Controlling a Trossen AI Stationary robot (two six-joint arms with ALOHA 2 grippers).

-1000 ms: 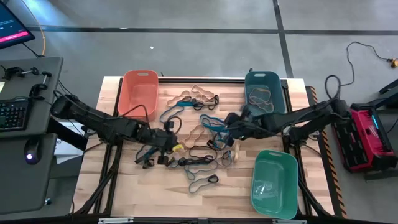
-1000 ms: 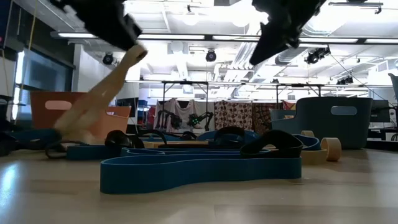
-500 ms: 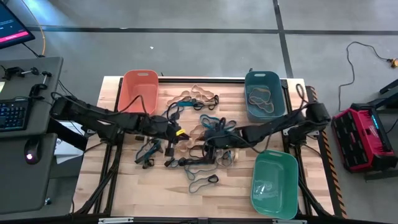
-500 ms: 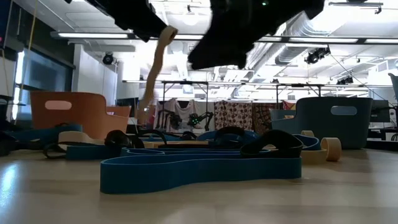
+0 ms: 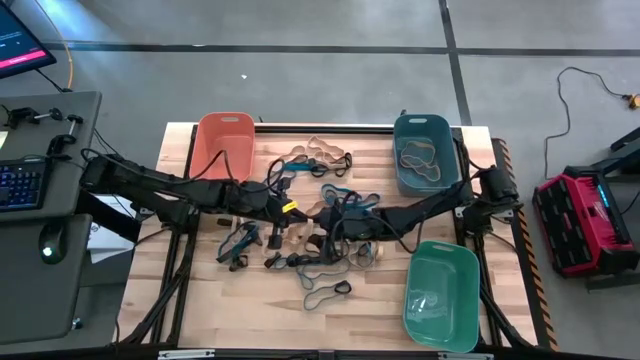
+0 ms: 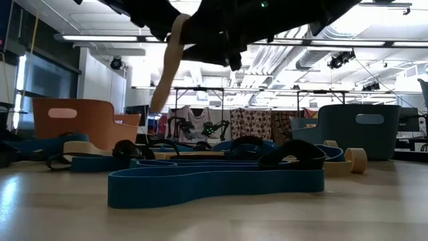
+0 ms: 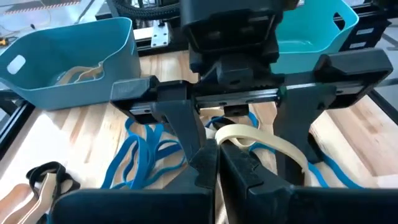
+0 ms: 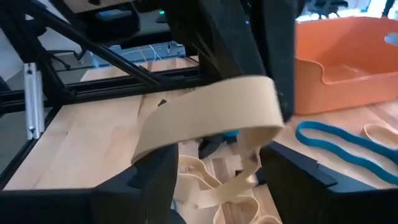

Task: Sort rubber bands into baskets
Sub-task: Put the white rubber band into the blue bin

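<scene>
Tan rubber band (image 8: 211, 115), flat floppy loop, in left pincer (image 7: 217, 163)

three baskets (image 5: 224, 148) sit on one table (image 5: 390, 310): one orange, one dark teal, one green. many rubber bands (image 5: 335, 215) lie loose, too tangled to count. two arms reach in.
</scene>
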